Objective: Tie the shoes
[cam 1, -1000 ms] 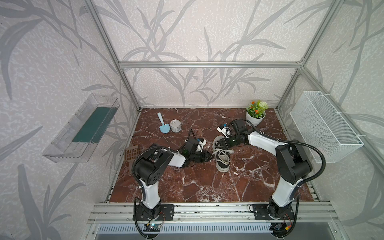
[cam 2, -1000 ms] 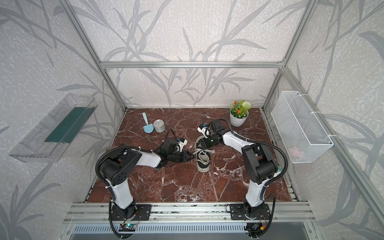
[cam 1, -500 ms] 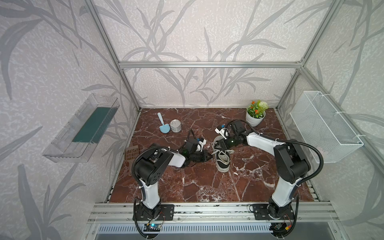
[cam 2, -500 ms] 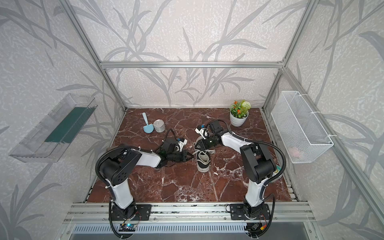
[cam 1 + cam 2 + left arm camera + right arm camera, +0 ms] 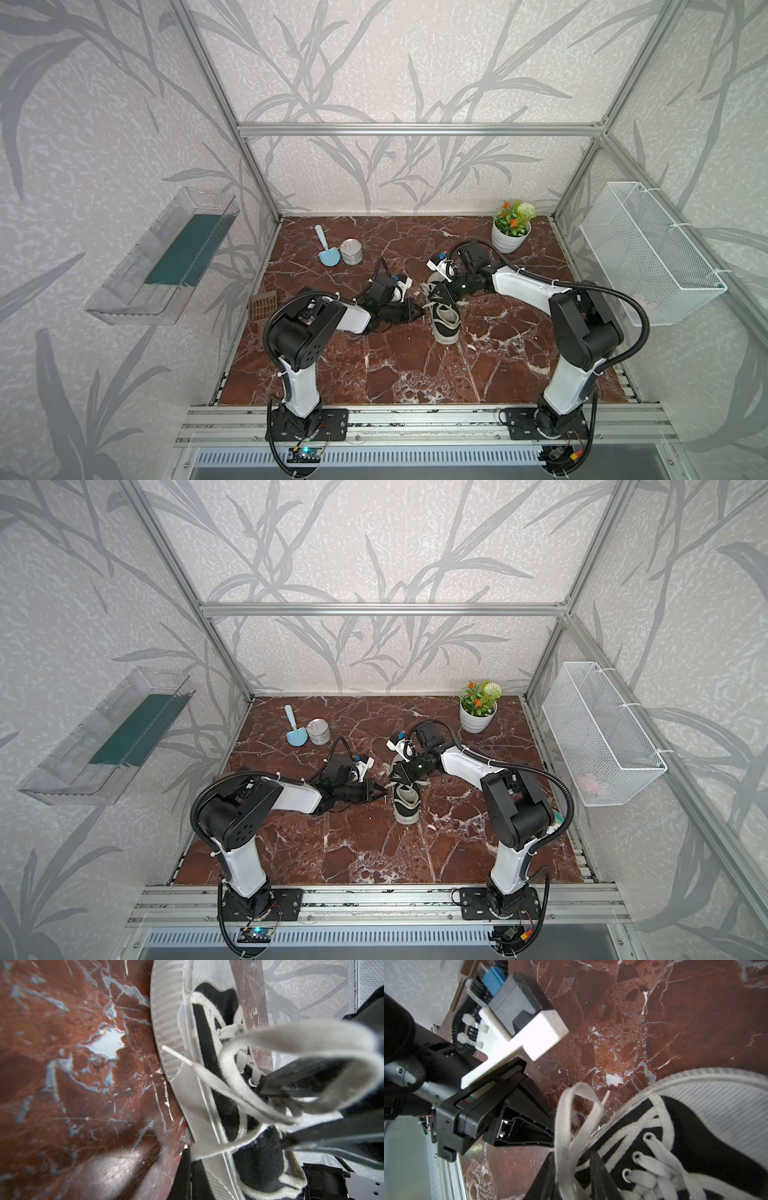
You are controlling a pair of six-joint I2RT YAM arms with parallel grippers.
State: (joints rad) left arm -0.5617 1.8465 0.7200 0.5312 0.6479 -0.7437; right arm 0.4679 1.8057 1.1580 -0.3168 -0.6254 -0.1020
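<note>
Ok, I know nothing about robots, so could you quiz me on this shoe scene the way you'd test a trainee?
1. True or false: the metal can stands beside the blue scoop.
2. On the shoe, what does the left gripper pinch? A) sole B) white lace C) tongue
3. Short answer: what stands at the far right corner of the table?
Key: 1 true; 2 B; 3 a potted plant.

Pale walls [image 5: 415, 62] printed with grey leaves enclose a red-brown marble tabletop [image 5: 415, 374] veined white. Aluminium framing [image 5: 415, 129] lines the corners. A clear plastic shelf [image 5: 129, 307] hangs beyond its left edge, a white wire basket [image 5: 648, 249] beyond its right.
</note>
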